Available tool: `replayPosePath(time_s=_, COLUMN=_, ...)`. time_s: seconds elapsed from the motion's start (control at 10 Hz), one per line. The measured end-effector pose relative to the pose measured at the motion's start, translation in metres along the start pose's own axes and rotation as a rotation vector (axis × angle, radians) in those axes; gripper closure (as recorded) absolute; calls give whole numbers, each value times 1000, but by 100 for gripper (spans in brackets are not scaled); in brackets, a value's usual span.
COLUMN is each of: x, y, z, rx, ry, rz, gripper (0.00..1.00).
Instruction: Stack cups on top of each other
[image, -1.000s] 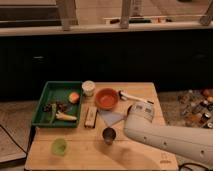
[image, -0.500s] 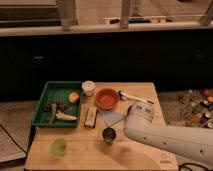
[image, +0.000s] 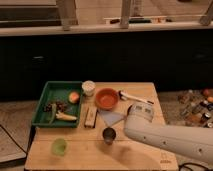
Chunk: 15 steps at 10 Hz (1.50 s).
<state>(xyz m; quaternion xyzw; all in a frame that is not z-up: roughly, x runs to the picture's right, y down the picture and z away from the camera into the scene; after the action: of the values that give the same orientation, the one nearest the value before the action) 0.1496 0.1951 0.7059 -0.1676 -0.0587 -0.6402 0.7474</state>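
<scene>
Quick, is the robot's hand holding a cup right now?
Gripper, low beside the steel cup: holding no cup; whether open or closed cannot be told.

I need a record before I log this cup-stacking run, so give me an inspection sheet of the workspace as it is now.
Surface: wooden table, level, things spread over it.
Job's things: steel cup front centre; green cup front left; white cup at the back beside the tray; all apart, none stacked.
Clutter: green tray holding food; orange bowl; wooden block; pale napkin; white-handled utensil.
Grippers: gripper at the end of the white arm, just right of the steel cup.
Cables: black ones on the floor at left and under the arm at right.
Surroundings: dark cabinets behind; bottles on the floor at right.
</scene>
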Motion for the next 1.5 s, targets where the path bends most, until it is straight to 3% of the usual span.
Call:
replayPosePath(time_s=0.2, x=1, y=-1, z=1, rx=8, ry=-5, rz=-11, gripper=88)
replayPosePath(time_s=0.8, x=8, y=-25, z=-12, rx=101, ry=-76, rz=-23, gripper=26)
replayPosePath(time_s=1.0, x=6, y=-38, z=-16, rx=126, ry=-96, rz=-49, gripper=20)
replayPosePath(time_s=1.5, x=-8, y=-68, z=-25, rx=190, ry=-149, rz=-134, gripper=20)
